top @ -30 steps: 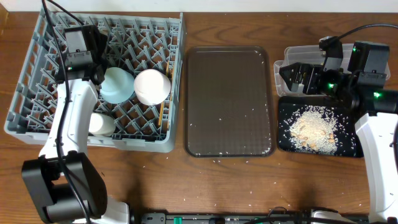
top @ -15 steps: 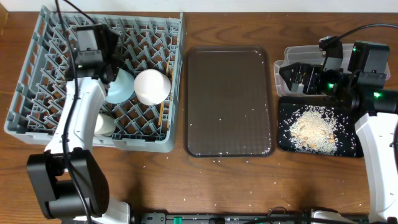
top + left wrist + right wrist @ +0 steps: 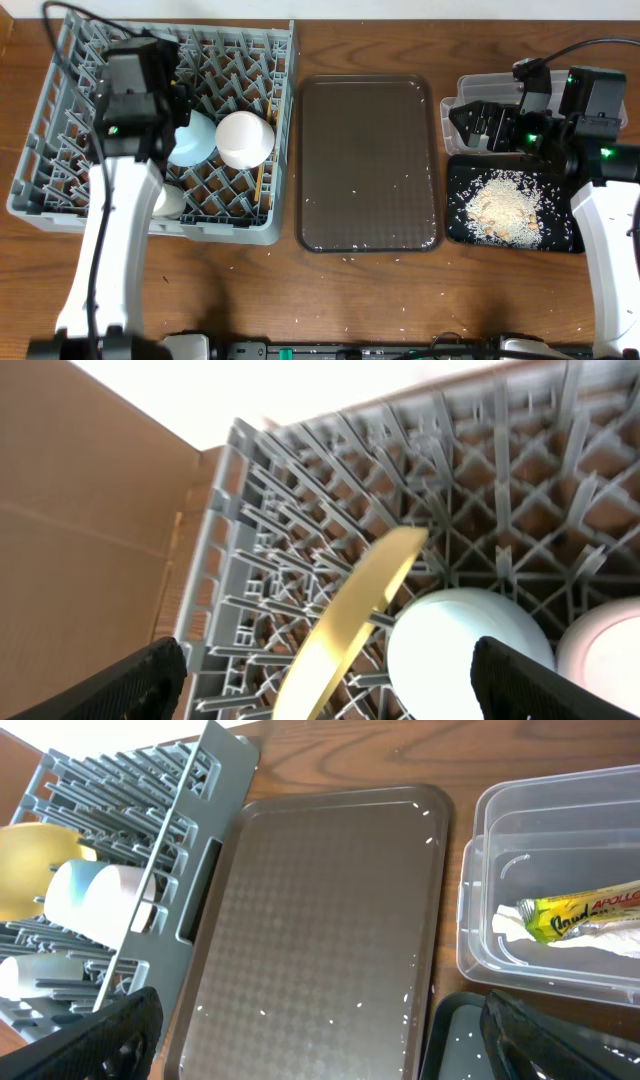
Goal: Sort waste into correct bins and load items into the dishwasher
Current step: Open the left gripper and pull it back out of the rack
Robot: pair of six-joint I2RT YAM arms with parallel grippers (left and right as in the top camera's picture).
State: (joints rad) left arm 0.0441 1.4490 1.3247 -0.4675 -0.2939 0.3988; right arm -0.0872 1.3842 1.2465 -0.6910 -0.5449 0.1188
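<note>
Grey rack (image 3: 60, 150) holds the yellow plate (image 3: 350, 610) on edge, blue bowl (image 3: 190, 140) at nine o'clock of the white bowl (image 3: 245, 138); our left gripper (image 3: 330, 680) gapes above them; our right gripper (image 3: 325, 1040) gapes too, by the tub (image 3: 465, 82) holding the sachet (image 3: 585, 910); crumbs (image 3: 505, 208) in the middle of the black tray (image 3: 460, 232).

The left arm (image 3: 112, 215) has risen slightly over the large grey plastic dish rack (image 3: 230, 232), and its elbow is now out of view.
</note>
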